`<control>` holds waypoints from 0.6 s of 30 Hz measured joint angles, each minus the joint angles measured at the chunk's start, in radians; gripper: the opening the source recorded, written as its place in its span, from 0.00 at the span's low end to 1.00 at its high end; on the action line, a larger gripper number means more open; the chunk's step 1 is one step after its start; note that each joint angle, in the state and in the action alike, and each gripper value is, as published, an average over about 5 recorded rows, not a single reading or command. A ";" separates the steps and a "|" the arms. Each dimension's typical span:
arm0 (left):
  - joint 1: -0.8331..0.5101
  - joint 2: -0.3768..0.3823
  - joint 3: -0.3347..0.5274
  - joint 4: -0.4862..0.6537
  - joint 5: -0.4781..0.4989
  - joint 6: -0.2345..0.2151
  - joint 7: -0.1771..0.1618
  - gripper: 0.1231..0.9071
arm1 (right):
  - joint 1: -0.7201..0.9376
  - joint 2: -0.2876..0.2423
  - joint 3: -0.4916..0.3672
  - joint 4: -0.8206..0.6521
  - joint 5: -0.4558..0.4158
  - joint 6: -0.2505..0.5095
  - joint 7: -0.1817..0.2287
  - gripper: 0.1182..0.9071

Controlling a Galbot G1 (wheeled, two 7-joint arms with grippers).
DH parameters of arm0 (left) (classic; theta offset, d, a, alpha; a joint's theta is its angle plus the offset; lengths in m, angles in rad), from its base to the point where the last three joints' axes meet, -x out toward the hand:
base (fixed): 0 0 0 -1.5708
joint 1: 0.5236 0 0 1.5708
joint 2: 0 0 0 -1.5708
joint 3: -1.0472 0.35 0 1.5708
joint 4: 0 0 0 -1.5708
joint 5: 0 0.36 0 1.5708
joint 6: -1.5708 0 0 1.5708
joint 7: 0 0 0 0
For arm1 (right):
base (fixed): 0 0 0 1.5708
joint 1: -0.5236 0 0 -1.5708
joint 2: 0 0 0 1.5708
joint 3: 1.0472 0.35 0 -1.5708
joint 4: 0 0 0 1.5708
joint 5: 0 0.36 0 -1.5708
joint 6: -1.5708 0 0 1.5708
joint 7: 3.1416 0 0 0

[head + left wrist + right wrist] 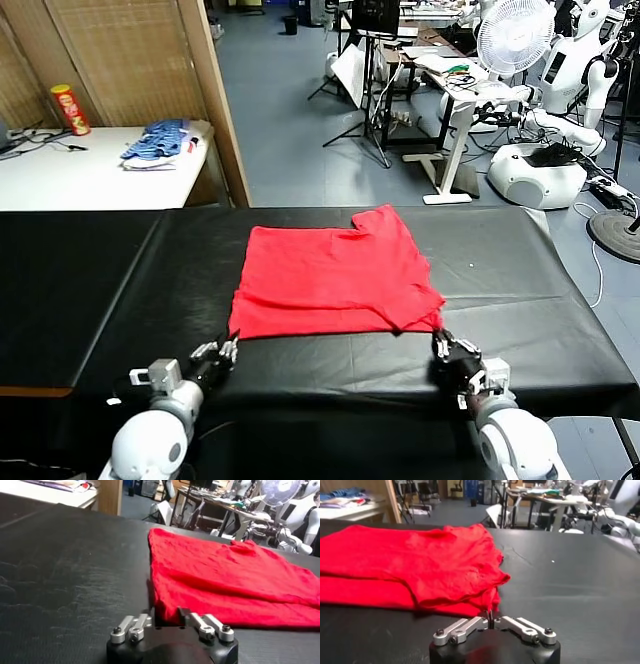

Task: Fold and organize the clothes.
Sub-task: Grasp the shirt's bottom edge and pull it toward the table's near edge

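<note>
Pinching the red T-shirt's (335, 280) near corners, left tool (229, 349) and right tool (438, 343) fully closed.

I stood in a robotics lab: white robots (575, 60), camera tripods (365, 100) and cluttered desks (450, 65) behind me.

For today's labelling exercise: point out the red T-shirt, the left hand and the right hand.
T-shirt (335, 270): head view, middle of the red cloth.
Left hand (229, 349): head view, fingertips at the shirt's near left corner.
Right hand (490, 621): right wrist view, shut fingertips at the shirt's near edge.
</note>
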 joint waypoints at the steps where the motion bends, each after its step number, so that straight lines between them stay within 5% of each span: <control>1: 0.007 0.003 -0.001 -0.008 0.013 0.002 -0.004 0.01 | -0.013 -0.004 0.005 0.012 0.001 -0.005 0.000 0.01; 12: 0.159 0.045 -0.020 -0.129 0.063 0.006 -0.032 0.00 | -0.121 -0.052 0.046 0.101 -0.001 -0.026 -0.025 0.01; 18: 0.218 0.040 -0.028 -0.177 0.054 0.012 -0.067 0.01 | -0.148 -0.068 0.051 0.140 -0.002 -0.053 -0.038 0.34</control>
